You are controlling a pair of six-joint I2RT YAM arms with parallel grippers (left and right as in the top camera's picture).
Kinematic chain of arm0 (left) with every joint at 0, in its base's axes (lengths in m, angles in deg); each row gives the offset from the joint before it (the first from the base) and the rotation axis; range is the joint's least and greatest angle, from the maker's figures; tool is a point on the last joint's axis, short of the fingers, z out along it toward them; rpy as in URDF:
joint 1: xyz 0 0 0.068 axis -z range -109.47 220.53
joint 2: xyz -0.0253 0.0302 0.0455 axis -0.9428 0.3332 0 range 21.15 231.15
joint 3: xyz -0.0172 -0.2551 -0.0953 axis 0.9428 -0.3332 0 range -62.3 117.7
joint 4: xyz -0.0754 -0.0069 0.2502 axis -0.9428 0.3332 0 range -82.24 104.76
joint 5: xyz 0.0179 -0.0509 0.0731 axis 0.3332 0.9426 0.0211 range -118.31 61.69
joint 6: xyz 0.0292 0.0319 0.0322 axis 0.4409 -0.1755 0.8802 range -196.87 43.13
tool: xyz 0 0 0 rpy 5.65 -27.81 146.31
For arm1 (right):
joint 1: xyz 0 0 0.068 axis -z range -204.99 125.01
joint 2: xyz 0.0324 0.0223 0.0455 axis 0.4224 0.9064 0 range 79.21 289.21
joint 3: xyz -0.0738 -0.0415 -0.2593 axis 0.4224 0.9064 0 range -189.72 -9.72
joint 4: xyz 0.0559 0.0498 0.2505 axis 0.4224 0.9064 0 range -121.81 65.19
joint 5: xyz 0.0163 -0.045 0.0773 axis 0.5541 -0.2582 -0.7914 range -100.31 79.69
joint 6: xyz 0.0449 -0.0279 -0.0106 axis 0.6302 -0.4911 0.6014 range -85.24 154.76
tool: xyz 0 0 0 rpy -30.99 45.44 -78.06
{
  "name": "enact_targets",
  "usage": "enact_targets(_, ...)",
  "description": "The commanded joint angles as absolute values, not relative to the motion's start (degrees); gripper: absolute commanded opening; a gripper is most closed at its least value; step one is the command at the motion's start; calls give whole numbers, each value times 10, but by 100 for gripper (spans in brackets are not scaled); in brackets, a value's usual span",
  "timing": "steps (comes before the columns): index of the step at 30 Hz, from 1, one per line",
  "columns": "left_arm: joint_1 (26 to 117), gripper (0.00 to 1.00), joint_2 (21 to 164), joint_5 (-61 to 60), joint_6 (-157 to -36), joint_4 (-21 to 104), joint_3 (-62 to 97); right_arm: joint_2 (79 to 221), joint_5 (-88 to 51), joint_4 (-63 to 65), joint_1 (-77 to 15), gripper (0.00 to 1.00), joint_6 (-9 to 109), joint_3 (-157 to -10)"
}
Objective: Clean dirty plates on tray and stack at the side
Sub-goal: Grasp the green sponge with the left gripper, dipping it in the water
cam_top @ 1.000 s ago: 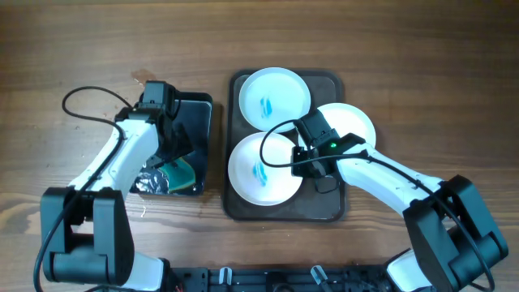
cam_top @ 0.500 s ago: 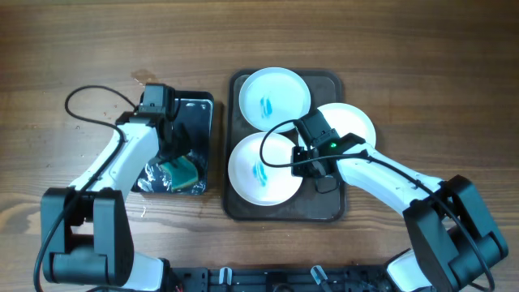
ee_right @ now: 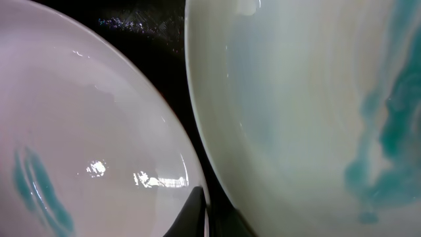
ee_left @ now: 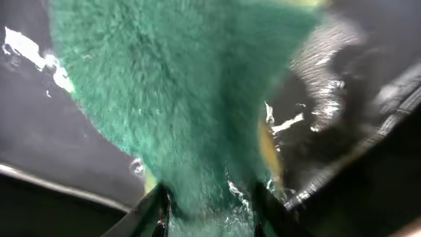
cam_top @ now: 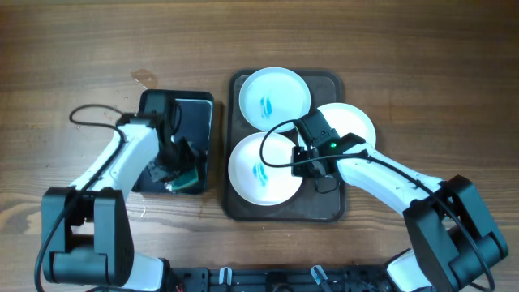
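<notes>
Three white plates lie on the dark brown tray (cam_top: 324,209). The back plate (cam_top: 274,97) and the front plate (cam_top: 261,170) have teal smears; the right plate (cam_top: 350,123) has teal smears too and is partly under my right arm. My right gripper (cam_top: 306,156) is shut on the front plate's right rim. In the right wrist view its fingers (ee_right: 200,214) pinch that rim (ee_right: 85,151), with the right plate beside it. My left gripper (cam_top: 174,166) is closing on a green sponge (ee_left: 177,99) over the black tray; its fingers (ee_left: 210,210) are on either side of the sponge.
The smaller black tray (cam_top: 195,113) lies left of the brown tray, wet and glinting inside. A small stain (cam_top: 144,78) marks the wood behind it. Bare wooden table surrounds both trays.
My left gripper has moved toward the table's front over the black tray, with the green sponge now between its fingers. The right arm and the plates have not moved.
</notes>
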State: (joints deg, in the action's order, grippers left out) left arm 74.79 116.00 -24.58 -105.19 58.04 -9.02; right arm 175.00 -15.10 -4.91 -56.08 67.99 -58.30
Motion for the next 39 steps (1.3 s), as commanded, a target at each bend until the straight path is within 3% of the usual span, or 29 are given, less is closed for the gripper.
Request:
enact_targets(1,749,11,1166,-244,-1082,524,-158,1762,-98,-40,-558,4,693,-579)
enact_targets(2,749,4,1166,-254,-1070,513,-159,1762,-98,-41,-558,4,693,-579)
enact_targets(7,749,4,1166,-260,-1019,541,-104,1762,-98,-40,-558,4,693,-579)
enact_targets(13,749,36,1166,-293,-1009,632,-15,1762,-98,-40,-558,5,693,-579)
enact_targets(17,749,41,1167,-319,-1025,635,-22,1762,-98,-40,-558,4,693,-579)
enact_targets(19,749,36,1168,-333,-1048,626,-38,1762,-98,-40,-558,5,693,-579)
enact_targets(23,749,35,1169,-316,-1076,523,-125,1762,-98,-40,-558,5,693,-579)
enact_targets(25,749,20,1169,-294,-1074,489,-145,1762,-98,-40,-558,5,692,-579)
enact_targets(26,749,4,1169,-291,-1074,486,-146,1762,-98,-40,-558,5,692,-579)
enact_targets(39,749,4,1100,-237,-991,632,-4,1762,-124,-47,-544,4,649,-579)
